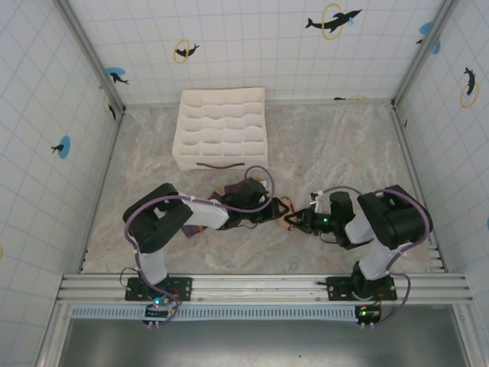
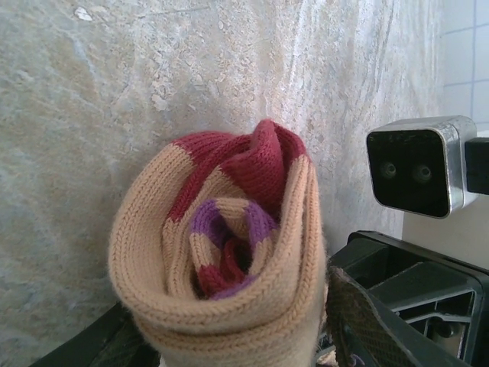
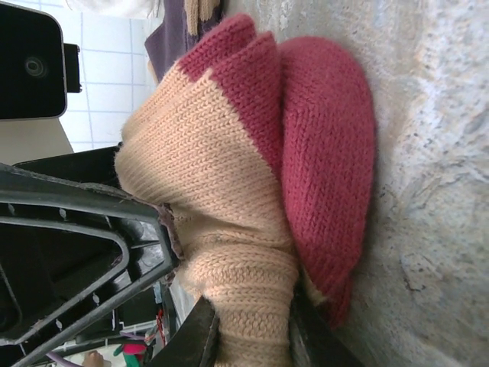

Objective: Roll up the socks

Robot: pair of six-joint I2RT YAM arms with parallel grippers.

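While both arms fold inward with elbows out, the pincers meet mid-counter (image 1: 344,145), with bare marble to the right and beyond; organiser box (image 1: 218,162) stands well apart at the back; rolled beige sock (image 2: 229,252) lies between them; right pincer (image 3: 248,336) clamped on it; left pincer (image 1: 281,208) straddles the roll, grip unclear; purple sock (image 1: 229,189) beside the left wrist.

Bright, even light falls from above in the top view. The marbled grey-beige tabletop (image 1: 328,145) carries only soft, short shadows under the black-and-white robot arms (image 1: 164,218), and the white tiled walls (image 1: 244,38) splay outward at the edges. In the left wrist view the beige knitted sock with a dark red toe (image 2: 221,252) is sharp, its inner folds shaded. In the right wrist view its knit is crisp, while the upper left corner is filled by a black camera housing.
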